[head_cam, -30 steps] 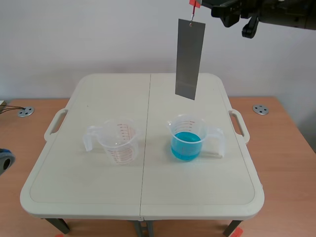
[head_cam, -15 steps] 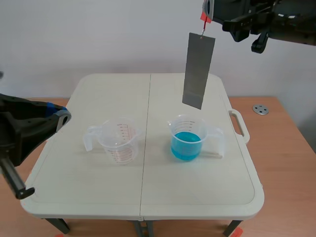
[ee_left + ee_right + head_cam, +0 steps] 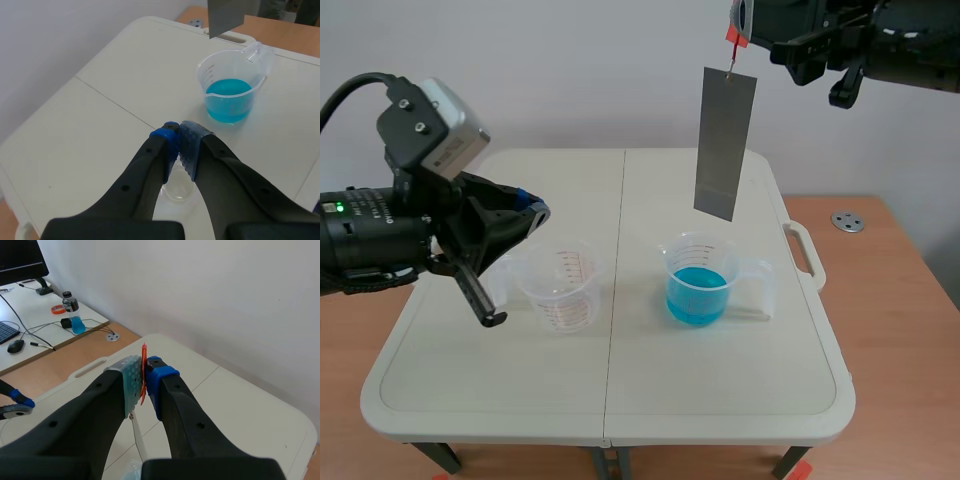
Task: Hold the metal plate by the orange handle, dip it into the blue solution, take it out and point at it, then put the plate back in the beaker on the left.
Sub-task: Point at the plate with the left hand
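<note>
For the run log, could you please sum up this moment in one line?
right tool: shut on orange handle, metal plate hanging above blue solution | left tool: shut, above left beaker | plate: outside both beakers

The grey plate (image 3: 725, 143) hangs upright, slightly tilted, from its orange handle (image 3: 733, 36), high above the clear beaker (image 3: 752, 272) holding blue solution (image 3: 698, 295); the empty beaker (image 3: 560, 285), red-marked, stands apart to its left
</note>
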Robot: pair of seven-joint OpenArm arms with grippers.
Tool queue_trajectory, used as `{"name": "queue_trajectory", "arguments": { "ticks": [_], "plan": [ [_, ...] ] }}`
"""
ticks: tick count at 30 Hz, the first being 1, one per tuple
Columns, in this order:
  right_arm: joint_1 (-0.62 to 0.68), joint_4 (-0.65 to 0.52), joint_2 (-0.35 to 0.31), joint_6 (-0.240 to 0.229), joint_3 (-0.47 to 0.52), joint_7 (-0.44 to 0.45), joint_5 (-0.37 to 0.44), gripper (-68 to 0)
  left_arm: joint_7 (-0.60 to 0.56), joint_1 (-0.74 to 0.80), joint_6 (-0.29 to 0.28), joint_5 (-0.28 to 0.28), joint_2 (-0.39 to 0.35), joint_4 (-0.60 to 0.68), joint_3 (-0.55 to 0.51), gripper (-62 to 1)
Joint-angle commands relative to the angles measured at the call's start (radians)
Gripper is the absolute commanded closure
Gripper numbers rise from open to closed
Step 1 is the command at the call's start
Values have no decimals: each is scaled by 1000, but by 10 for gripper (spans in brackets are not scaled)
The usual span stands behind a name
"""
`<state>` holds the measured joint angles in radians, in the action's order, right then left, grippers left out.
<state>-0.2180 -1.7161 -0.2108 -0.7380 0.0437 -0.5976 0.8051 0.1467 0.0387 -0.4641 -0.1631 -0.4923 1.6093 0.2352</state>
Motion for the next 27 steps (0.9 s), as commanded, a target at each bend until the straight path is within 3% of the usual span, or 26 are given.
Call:
{"name": "queue_trajectory", "arguments": {
  "ticks": [1, 7, 13, 19, 24, 27],
  "plan": [
    [-26, -18, -5, -8, -3, 12, 19, -13, -14, -28, 4, 12, 26, -8, 17, -16],
    [-26, -18, -5, -8, -3, 12, 19, -13, -15, -131, 5, 95, 102, -106, 106, -16],
    [-26, -18, -5, -8, -3, 8, 19, -13, -14, -198, 5, 118, 182, -170, 155, -16],
    [-26, -18, -5, -8, -3, 8, 19, -13, -15, -239, 5, 198, 253, -226, 215, -16],
    [-26, -18, -5, -8, -3, 8, 31, -13, -15, -273, 9, 232, 299, -272, 254, -16],
    [-26, -18, -5, -8, -3, 8, 38, -13, -16, -294, 36, 244, 324, -297, 272, -16]
  ]
}}
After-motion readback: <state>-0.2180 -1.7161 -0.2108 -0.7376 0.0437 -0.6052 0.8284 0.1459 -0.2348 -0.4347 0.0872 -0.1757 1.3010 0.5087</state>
